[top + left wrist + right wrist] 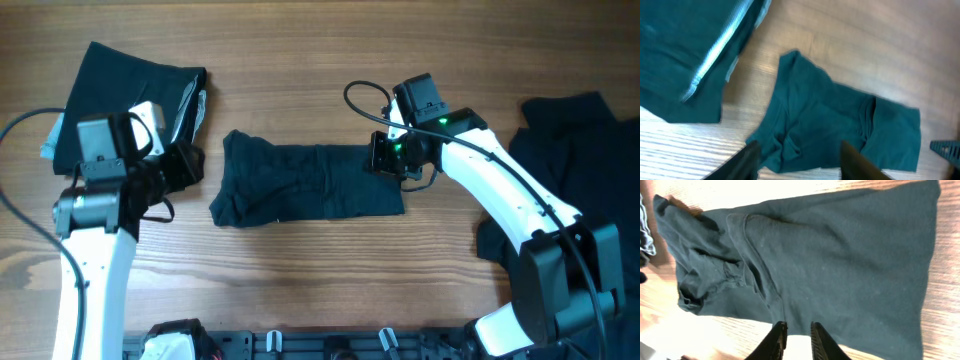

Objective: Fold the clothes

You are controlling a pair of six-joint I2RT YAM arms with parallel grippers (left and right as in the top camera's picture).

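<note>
Dark folded garment (310,180) lies central; left claw (799,150) apart, right claw (796,327) barely apart; rightmost pile (580,130) cut off.

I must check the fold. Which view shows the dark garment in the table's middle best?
Overhead: the middle garment lies with its full outline in frame. The left wrist view shows it slanted, the fingers hiding part of its lower edge. The right wrist view shows creases closely but crops one corner.

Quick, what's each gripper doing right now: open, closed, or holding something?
Left gripper: open, holding nothing.
Right gripper: barely open, narrow gap, nothing in it, at the edge of the middle garment.
</note>
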